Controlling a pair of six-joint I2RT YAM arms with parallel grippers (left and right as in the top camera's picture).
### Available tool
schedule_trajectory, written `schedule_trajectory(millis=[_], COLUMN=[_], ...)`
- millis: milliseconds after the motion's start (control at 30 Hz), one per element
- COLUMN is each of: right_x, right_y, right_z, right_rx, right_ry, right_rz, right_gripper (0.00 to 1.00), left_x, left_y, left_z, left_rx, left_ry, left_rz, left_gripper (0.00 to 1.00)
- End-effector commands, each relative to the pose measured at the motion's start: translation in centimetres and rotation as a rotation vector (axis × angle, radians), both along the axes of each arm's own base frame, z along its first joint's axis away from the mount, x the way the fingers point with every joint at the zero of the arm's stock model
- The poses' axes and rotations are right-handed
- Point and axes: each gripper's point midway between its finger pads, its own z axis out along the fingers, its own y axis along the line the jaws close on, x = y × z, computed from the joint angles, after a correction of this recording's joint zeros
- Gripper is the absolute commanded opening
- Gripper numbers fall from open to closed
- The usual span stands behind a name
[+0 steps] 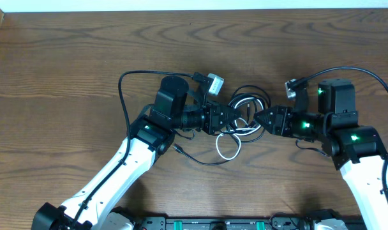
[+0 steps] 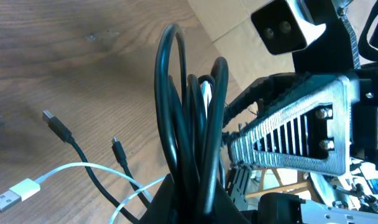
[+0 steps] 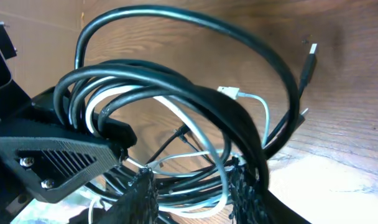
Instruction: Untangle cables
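Looking down from the overhead camera, I see both arms meeting over the middle of the brown wooden table (image 1: 60, 70), with the tangle caught between them. The long thin black cables (image 1: 250, 94) loop in a loose coil just behind the two grippers, and the shorter thin white cable (image 1: 228, 152) hangs out of the knot in a curl toward my side of the table. One black strand trails off to the left and ends in a small plug (image 1: 178, 149) hanging above the wood.

My left gripper (image 1: 237, 118) is clamped tight on a bunch of black cable loops; in its wrist view those loops rise straight out of the closed jaws, with a sliver of white showing between them. Beside them above the table hang a black flat plug (image 2: 52, 122), a smaller black plug (image 2: 118, 149) and the white cable's flat white plug (image 2: 15, 194).

My right gripper (image 1: 257, 119) faces the left one, tip nearly to tip. In its wrist view the fingers (image 3: 145, 198) stand apart, with white and black strands crossing the gap and one thick black loop draped over the far finger. I cannot see any strand pinched there. Another black plug (image 3: 310, 55) sticks up at the upper right of that view.
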Motion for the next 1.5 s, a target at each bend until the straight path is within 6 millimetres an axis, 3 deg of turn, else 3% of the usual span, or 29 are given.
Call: schedule_trajectory(millis=[0,133,167,233,267,367,533,700,900,1067,1200,1467], right_x=[-0.2,0.1,0.2,0.2,0.2,-0.4,-2.4,-3.6,-4.6,-5.7,-6.0,-4.9], right_y=[0.5,0.8,0.9,0.9,0.9,1.5,2.9,2.8,2.8,3.1,3.5,3.8], right_z=[0.5,0.2,0.0,-0.3,-0.5,0.1,2.9,3.5,4.3,5.8,7.0,8.8], right_rx=[0.002,-0.001,-0.003,-0.01,-0.017,0.012,0.113,0.105,0.107,0.147,0.185,0.229], right_ry=[-0.027,-0.025,-0.021,-0.021,-0.025,-0.063,-0.2,-0.241,-0.27,-0.331,-0.379,-0.417], right_rz=[0.026,0.037,0.04,0.051,0.061,0.133,0.31,0.344,0.356,0.401,0.43,0.397], right_gripper=[0.36,0.34,0.28,0.02,0.01,0.01,0.01,0.01,0.01,0.01,0.01,0.01], left_x=[-0.7,-1.8,-2.0,-2.1,-2.1,-2.0,-0.5,0.2,1.8,3.4,3.9,3.1], left_y=[-0.3,-0.7,-0.7,-0.7,-0.7,-0.6,0.1,0.4,1.4,3.4,5.2,5.7], left_z=[1.3,2.1,2.3,2.4,2.4,2.3,0.7,0.1,-1.2,-3.7,-5.6,-6.7], left_rx=[-0.037,-0.078,-0.087,-0.09,-0.09,-0.086,-0.016,0.016,0.087,0.212,0.29,0.326], left_ry=[-0.016,-0.021,-0.023,-0.024,-0.024,-0.042,-0.011,-0.004,-0.006,0.032,0.122,0.182], left_rz=[-0.048,-0.119,-0.134,-0.139,-0.138,-0.138,-0.035,0.011,0.124,0.274,0.399,0.405], left_gripper=[0.08,0.08,0.08,0.08,0.08,0.08,0.1,0.32,0.43,0.88,0.89,0.91])
